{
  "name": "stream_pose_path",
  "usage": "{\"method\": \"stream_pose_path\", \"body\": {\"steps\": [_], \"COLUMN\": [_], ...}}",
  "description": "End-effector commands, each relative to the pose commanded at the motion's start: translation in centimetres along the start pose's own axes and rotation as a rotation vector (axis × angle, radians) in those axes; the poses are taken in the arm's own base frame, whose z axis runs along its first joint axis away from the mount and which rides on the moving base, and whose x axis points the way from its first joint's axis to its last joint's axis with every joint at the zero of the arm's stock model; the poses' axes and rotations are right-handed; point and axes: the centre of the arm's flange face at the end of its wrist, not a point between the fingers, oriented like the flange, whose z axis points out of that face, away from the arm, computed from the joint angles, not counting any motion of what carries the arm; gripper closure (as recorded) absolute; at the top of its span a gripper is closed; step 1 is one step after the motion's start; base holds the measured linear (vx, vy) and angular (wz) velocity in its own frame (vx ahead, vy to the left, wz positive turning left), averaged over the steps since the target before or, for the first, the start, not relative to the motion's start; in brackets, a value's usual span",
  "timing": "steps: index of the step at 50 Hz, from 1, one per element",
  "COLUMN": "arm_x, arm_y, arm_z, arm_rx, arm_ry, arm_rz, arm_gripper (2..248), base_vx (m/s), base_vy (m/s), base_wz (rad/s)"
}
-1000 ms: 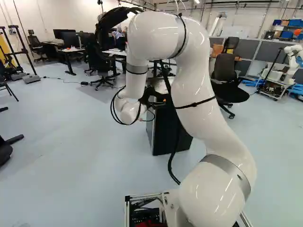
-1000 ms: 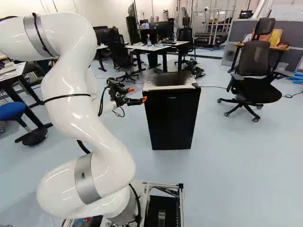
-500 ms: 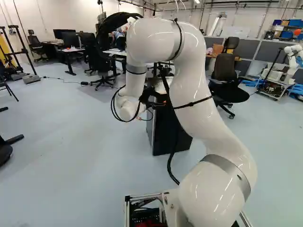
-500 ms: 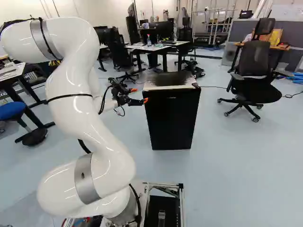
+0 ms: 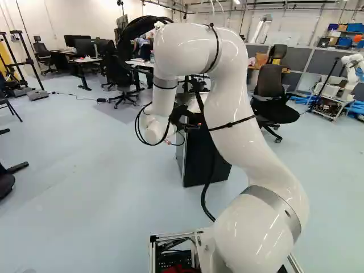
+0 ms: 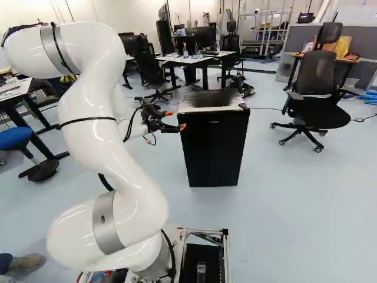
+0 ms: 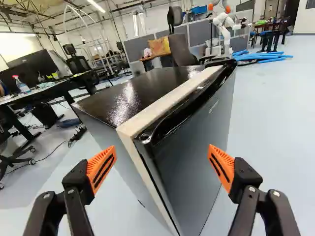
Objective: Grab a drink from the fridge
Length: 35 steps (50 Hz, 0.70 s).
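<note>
Your jaws (image 7: 162, 151) are spread wide near the fridge's (image 7: 187, 152) corner; come in crooked and you'll probably shove it.

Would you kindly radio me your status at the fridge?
Pincer open, nothing in its grasp; fridge ahead of it, door shut, inside hidden; nothing seen standing between pincer and fridge.

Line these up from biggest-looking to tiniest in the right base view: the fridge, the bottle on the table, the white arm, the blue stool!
1. White arm, which looks extra big because it's close
2. Fridge
3. Blue stool
4. Bottle
</note>
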Motion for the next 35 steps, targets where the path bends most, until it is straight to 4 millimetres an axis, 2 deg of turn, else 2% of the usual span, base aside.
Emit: {"method": "stream_pose_path", "body": {"steps": [35], "arm_x": [0.2], "arm_y": [0.33], "arm_z": [0.63], "arm_rx": [-0.014], "arm_ry": [0.003], "arm_rz": [-0.003], "arm_gripper": [3], "base_vx": [0.0], "base_vy": [0.0], "base_wz": [0.0]}}
